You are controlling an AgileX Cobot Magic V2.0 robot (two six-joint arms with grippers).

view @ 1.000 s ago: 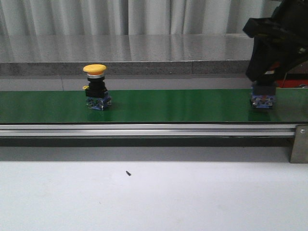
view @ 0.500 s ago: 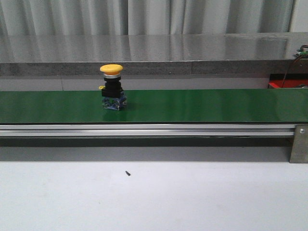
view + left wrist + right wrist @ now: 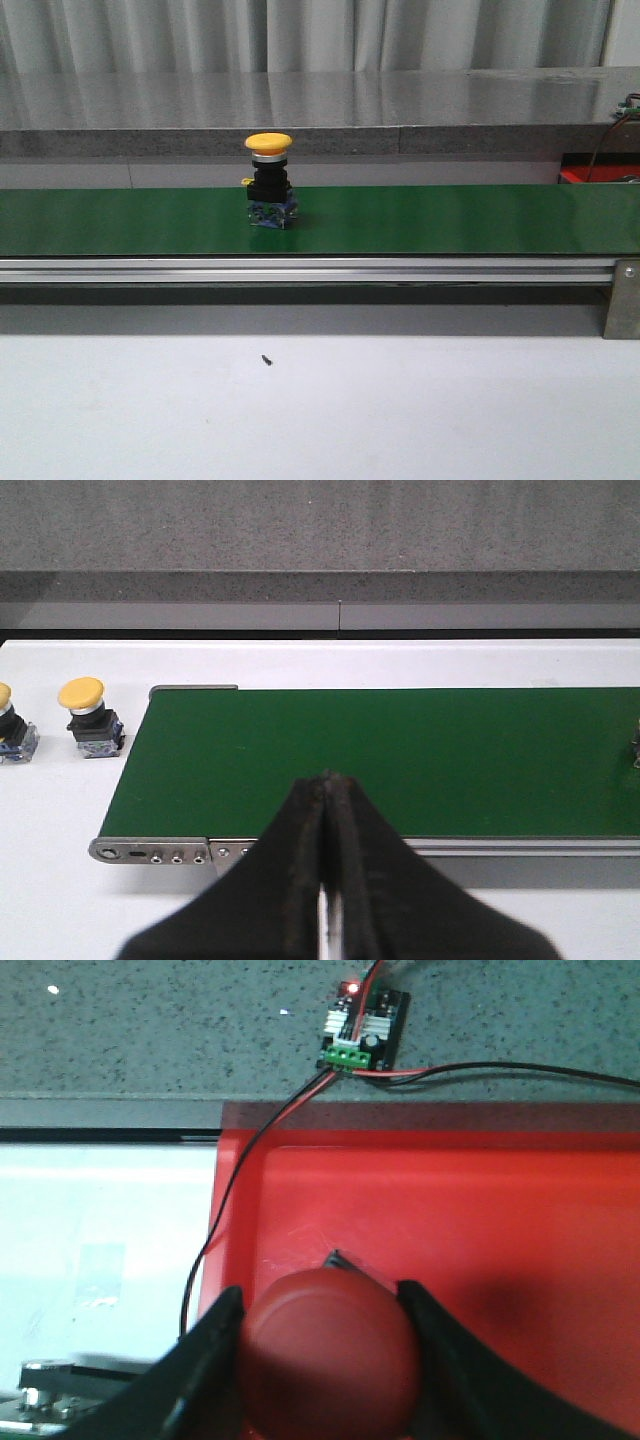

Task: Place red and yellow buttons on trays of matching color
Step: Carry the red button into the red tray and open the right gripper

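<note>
Since the earlier frames we note the yellow button has travelled rightward along the green belt, and the right arm, seen a second ago over a unit at the belt's right end, has left the front view.

Front view: the yellow button stands upright on the belt, left of centre. Neither arm is visible there.

Right wrist view: the right gripper is clamped on the red button, one finger on each side of its rounded cap. The held button sits over the red tray; we cannot tell whether it touches the tray floor. A small circuit board lies beyond the tray's far edge.

Left wrist view: the left gripper has its fingers pressed together, holding nothing, held high and back from the belt's near rail. Two more yellow buttons stand on the white table just off the belt's end, well apart from this gripper.
</note>
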